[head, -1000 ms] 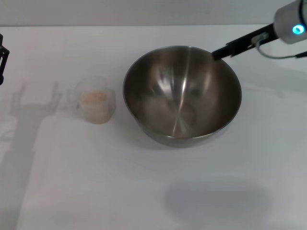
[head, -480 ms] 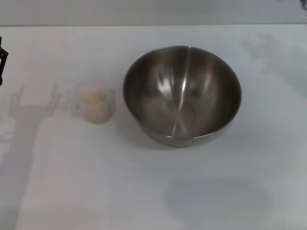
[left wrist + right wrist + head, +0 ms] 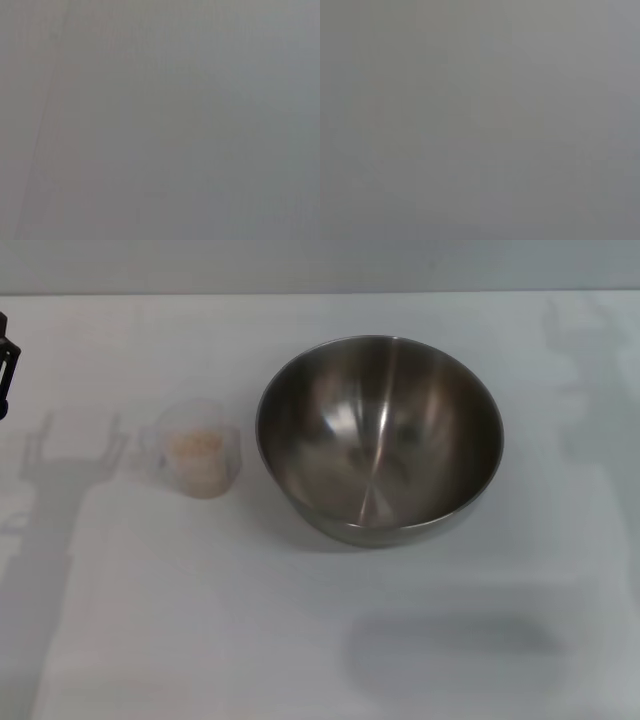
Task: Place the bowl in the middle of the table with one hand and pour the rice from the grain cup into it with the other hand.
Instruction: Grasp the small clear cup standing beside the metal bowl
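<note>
A: Mid-desk (image 3: 420,640), where is the bowl (image 3: 380,440)?
B: Upright there, nothing in it. Grain cup (image 3: 197,455) just to its left, apart, rice (image 3: 194,443) inside.
A: Pincers?
B: Left pincer (image 3: 6,365) at far left edge, opening not discernible; right unseen

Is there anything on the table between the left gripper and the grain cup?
Nothing visible. The left gripper sits at the table's left edge, and only bare white tabletop lies between it and the grain cup, which stands apart just left of the bowl.
</note>
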Tool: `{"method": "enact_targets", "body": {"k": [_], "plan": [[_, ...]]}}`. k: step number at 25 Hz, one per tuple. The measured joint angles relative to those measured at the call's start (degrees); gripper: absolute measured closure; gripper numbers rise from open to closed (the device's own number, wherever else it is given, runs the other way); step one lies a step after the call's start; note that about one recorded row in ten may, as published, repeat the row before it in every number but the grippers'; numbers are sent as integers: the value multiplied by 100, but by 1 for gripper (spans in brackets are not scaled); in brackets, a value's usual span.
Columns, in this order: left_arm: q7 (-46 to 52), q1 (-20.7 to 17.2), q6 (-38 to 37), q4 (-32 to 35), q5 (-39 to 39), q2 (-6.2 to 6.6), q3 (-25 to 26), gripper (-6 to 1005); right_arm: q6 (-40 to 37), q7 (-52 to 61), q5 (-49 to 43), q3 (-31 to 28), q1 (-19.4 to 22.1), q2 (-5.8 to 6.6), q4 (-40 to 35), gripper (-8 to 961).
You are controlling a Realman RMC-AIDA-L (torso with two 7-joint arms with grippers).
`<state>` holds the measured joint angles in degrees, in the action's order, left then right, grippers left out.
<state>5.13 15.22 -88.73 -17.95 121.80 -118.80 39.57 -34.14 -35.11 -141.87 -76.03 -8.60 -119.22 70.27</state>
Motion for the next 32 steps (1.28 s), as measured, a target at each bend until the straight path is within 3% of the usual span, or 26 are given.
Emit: {"method": "enact_targets", "body": {"k": [3, 4, 5, 6, 7, 8, 9, 15, 19, 25, 29, 32], "plan": [[-6, -4, 53, 21, 20, 0, -65, 169, -1929, 790, 22, 420, -276, -5, -1275, 466], [-50, -45, 149, 21, 34, -1, -121, 169, -3158, 1778, 31, 555, -557, -13, -2290, 466], [-71, -68, 188, 21, 34, -1, -142, 169, -3670, 2331, 33, 595, -725, -14, -2808, 466], [-95, -113, 216, 22, 36, -4, -171, 169, -3670, 2331, 33, 595, -725, -14, -2808, 466], [-161, -175, 238, 11, 31, -10, -225, 169, -4404, 3279, 33, 627, -1023, -12, -3831, 466], [-161, -175, 238, 11, 31, -10, -225, 169, -4404, 3279, 33, 627, -1023, -12, -3831, 465], [-270, -243, 258, -16, 20, -17, -280, 169, -4765, 3939, 34, 605, -1268, -7, -4584, 465], [-1359, -795, 524, -695, -4, -29, -545, 170, -4823, 4177, 35, 588, -1352, 16, -5005, 465], [-2055, -1110, 1097, -1286, -47, -35, -636, 170, -4818, 4132, 31, 481, -1307, 45, -5048, 465], [-2409, -1115, 1640, -1706, -772, -36, -1021, 170, -4807, 4115, 5, 392, -1276, 93, -5063, 466], [-2732, -839, 1742, -1813, -1709, -37, -1602, 170, -4839, 4107, -10, 391, -1268, 160, -5106, 466], [-2754, -718, 1759, -1804, -2002, -37, -1804, 170, -4848, 4103, -12, 396, -1264, 197, -5111, 465]]}}
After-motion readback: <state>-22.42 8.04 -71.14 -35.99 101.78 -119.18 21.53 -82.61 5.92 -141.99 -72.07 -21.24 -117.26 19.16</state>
